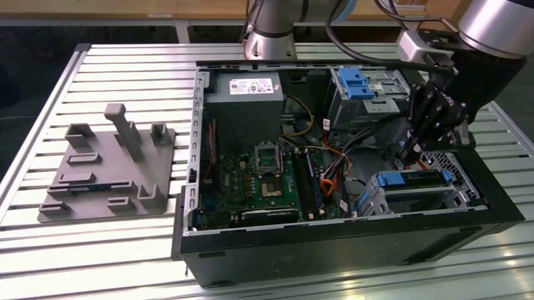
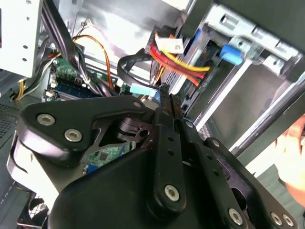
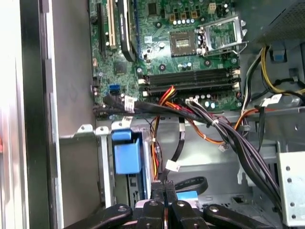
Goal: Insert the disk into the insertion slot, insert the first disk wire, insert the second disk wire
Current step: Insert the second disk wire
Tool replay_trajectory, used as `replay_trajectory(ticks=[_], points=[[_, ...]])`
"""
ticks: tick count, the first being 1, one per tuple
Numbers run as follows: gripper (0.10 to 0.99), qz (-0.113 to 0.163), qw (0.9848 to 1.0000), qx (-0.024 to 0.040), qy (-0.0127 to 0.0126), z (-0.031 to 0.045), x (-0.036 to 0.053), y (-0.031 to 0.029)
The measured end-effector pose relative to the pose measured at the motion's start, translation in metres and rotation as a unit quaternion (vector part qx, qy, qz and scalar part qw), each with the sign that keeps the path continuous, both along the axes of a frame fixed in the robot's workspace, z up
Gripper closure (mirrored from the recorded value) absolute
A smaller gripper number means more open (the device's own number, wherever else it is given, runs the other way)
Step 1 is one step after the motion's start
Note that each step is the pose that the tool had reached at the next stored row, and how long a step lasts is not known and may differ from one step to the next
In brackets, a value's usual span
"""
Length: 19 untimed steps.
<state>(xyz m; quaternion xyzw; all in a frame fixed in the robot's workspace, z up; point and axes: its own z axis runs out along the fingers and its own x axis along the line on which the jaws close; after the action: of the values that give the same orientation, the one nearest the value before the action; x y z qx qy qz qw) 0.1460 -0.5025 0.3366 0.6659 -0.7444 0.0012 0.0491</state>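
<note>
Blue-framed disk: the disk (image 1: 414, 179) lies in the insertion slot (image 1: 457, 187). That is the low silver cage in the corner of the black computer case (image 1: 334, 253), toward the exterior view's right.
Case: it stands open on the slatted bench (image 1: 125, 250), close to the bench's edge at the exterior view's right.
Done: the first step looks finished, because the disk sits flat inside its cage.
Left: the two wires, I think. Red and yellow wires (image 2: 186, 64) run toward the disk, but I cannot tell if they are plugged in. A black wire (image 3: 190, 182) with a light blue plug (image 3: 187, 196) is right at the fingertips, and it looks not plugged in.
Jaws: down inside the case, just beside the disk's end. They are squeezed together, with almost no gap in both wrist views.
Holding: the fingertips (image 3: 157, 188) sit just beside the light blue plug. I cannot tell if they pinch a wire.
</note>
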Motion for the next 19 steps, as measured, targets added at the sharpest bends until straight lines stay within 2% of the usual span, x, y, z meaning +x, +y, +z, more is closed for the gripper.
replay_trajectory(ticks=[2, 12, 19], points=[[0.941, 0.000, 1.0000, 0.0000, 0.0000, 0.0000, -0.0038, 0.0000], [0.941, 0.000, 1.0000, -0.0003, 0.0000, 0.0000, -0.0040, 0.0000], [0.941, 0.000, 1.0000, -0.0059, 0.0000, 0.0015, 0.0002, -0.0001]])
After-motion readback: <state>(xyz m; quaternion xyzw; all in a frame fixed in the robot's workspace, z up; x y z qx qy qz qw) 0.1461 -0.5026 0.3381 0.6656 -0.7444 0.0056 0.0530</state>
